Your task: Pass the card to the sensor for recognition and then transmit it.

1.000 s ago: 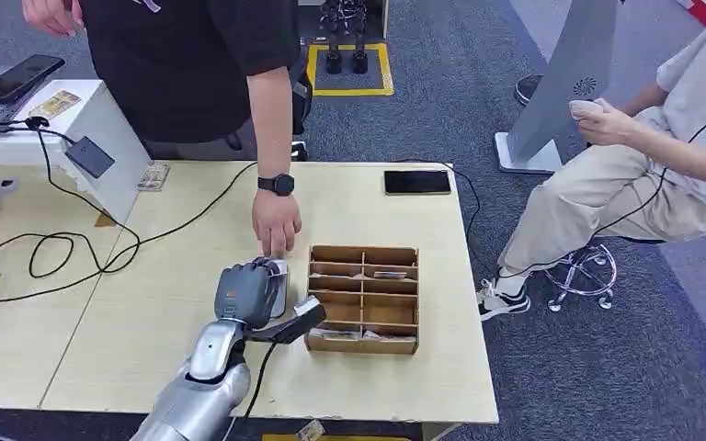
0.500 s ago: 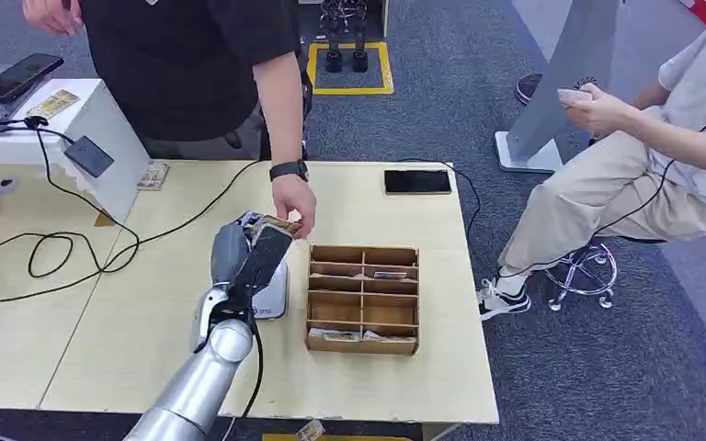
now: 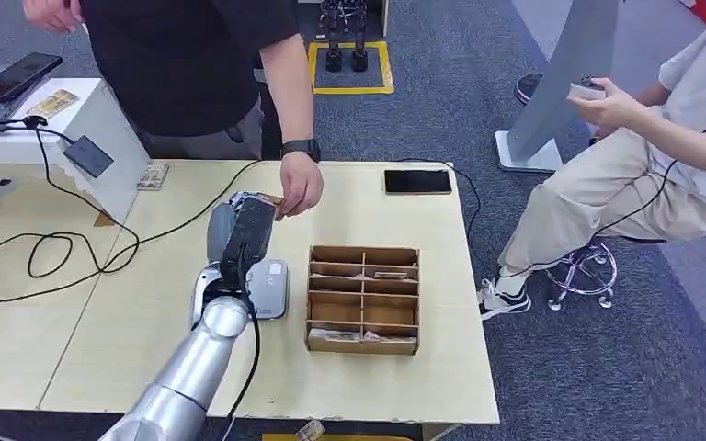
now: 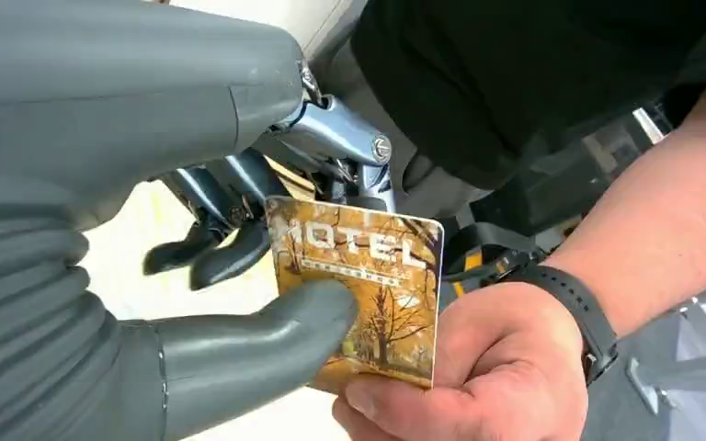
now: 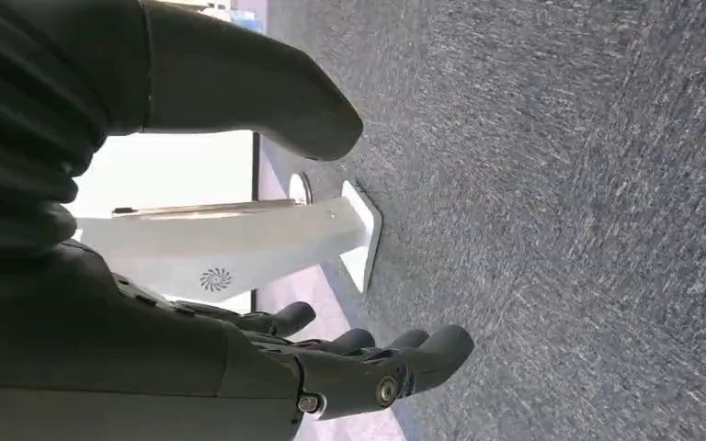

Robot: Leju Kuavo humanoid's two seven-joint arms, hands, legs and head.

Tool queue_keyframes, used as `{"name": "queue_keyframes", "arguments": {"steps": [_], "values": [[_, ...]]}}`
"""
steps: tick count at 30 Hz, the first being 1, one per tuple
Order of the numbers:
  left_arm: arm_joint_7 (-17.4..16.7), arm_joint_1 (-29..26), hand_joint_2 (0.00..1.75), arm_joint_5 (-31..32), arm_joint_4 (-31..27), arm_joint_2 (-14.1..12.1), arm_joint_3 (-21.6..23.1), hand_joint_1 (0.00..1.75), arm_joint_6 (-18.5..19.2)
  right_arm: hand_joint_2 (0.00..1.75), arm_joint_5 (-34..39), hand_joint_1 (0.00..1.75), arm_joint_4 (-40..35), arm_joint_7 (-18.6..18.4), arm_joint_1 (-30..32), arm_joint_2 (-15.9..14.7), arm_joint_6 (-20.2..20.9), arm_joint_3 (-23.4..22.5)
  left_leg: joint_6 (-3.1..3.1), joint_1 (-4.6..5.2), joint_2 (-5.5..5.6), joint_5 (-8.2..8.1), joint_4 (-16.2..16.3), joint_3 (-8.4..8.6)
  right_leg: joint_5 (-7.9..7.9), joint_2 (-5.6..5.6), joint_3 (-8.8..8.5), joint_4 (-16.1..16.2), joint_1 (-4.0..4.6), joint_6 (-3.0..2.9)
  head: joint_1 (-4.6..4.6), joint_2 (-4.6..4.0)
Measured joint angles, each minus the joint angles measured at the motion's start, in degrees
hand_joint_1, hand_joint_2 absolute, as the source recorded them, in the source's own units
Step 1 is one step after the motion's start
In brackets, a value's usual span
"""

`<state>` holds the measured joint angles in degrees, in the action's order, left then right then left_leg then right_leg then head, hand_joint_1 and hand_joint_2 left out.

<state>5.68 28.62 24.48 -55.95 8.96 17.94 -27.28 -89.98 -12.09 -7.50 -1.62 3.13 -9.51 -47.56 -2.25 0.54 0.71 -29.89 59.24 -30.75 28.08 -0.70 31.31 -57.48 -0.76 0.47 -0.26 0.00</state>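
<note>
My left hand (image 3: 239, 230) is raised above the table and holds an orange card (image 3: 269, 201) printed with "HOTEL". In the left wrist view my thumb (image 4: 267, 335) presses on the face of the card (image 4: 377, 276), with the darker fingers behind it. A standing person's hand (image 3: 301, 191) with a black watch grips the card's other end (image 4: 460, 377), so both of us hold it. The grey-white card sensor (image 3: 269, 288) lies on the table just below my left hand. My right hand (image 5: 368, 367) hangs over the carpet, fingers loosely apart and holding nothing.
A wooden compartment box (image 3: 363, 299) with several cards stands right of the sensor. A black phone (image 3: 416, 181) lies at the table's far edge. Black cables (image 3: 74, 248) trail across the left side toward a white stand (image 3: 92, 129). A seated person (image 3: 662, 138) is at the right.
My left hand rose from the sensor with the card and moved toward the far side. The person's hand pulled back from the sensor and took hold of the card's free end.
</note>
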Motion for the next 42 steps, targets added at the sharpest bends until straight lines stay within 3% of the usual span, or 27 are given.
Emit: {"name": "queue_keyframes", "arguments": {"steps": [8,9,14,22,23,27,30,32,39,42], "values": [[4.8,0.5,1.75,-9.3,0.8,0.9,-1.4,0.0,-2.4,1.75,0.0,0.0,0.0,0.0,0.0,0.2,-0.8,0.0,0.0,0.0,0.0,0.0,0.0,0.0,0.0,0.0,0.01,0.0,0.0,0.0,0.0,0.0],[5.2,0.5,0.0,-10.2,0.8,0.9,-1.4,0.0,-2.4,1.75,0.0,0.0,0.0,0.0,0.0,0.2,-0.8,0.0,0.0,0.0,0.0,0.0,0.0,0.0,0.0,0.0,0.01,0.0,0.0,0.0,0.0,0.0],[6.2,0.3,0.0,-12.0,0.5,0.8,-1.4,0.0,-2.4,1.75,0.1,0.0,0.1,0.0,0.0,0.2,-1.0,0.0,0.0,0.0,0.0,0.0,0.0,0.0,0.0,0.0,0.0,0.0,0.0,0.0,0.02,0.0],[9.2,-3.6,0.0,-15.7,-6.9,0.2,-1.4,0.0,-0.5,1.75,0.5,0.0,0.2,0.0,0.1,0.2,-1.5,0.0,0.0,0.0,0.0,0.0,0.0,-0.02,0.01,-0.01,0.02,0.0,0.0,0.0,0.0,0.0],[9.2,-3.9,1.75,-15.8,-7.6,0.1,-1.4,0.0,-0.5,1.75,0.5,0.0,0.2,0.0,0.2,0.2,-1.5,0.0,0.0,0.0,0.01,0.0,0.0,-0.02,0.01,-0.01,0.02,0.0,0.0,0.0,0.0,0.0],[11.8,-5.7,1.75,-17.2,-10.7,-0.5,-1.2,0.0,3.8,1.75,0.6,0.0,0.2,0.0,0.2,0.2,-1.3,0.0,0.0,0.0,-0.01,0.0,0.0,-0.01,0.0,-0.01,0.01,0.0,0.0,0.0,0.0,0.0],[16.5,-9.1,1.75,-14.6,-15.9,-2.5,1.1,0.0,11.6,1.75,0.6,0.0,0.2,0.0,0.4,0.2,-0.3,0.0,0.0,0.0,0.0,0.0,0.0,-0.01,0.01,-0.04,0.03,0.0,0.0,0.0,0.0,0.0],[18.6,-11.1,1.75,-11.2,-18.5,-3.6,3.5,0.0,14.9,1.75,0.6,0.0,0.2,0.0,0.4,0.0,0.2,0.0,0.0,0.0,0.0,-0.01,0.0,-0.03,0.01,-0.04,0.05,0.0,0.0,0.0,0.0,0.0],[21.4,-13.8,1.75,-5.5,-21.9,-5.8,9.9,0.0,17.1,1.75,0.2,0.0,0.2,0.0,0.4,-0.5,0.6,0.0,0.01,0.0,-0.02,-0.02,0.0,-0.04,0.01,-0.04,0.06,0.0,0.0,0.01,0.0,0.0],[22.5,-13.7,1.75,0.1,-21.9,-6.7,11.6,0.0,17.1,1.75,0.0,0.0,0.2,0.0,0.3,-0.6,1.0,0.0,0.01,0.01,-0.01,-0.02,0.0,-0.02,0.0,-0.03,0.05,0.0,0.0,0.01,0.0,0.0]]}}
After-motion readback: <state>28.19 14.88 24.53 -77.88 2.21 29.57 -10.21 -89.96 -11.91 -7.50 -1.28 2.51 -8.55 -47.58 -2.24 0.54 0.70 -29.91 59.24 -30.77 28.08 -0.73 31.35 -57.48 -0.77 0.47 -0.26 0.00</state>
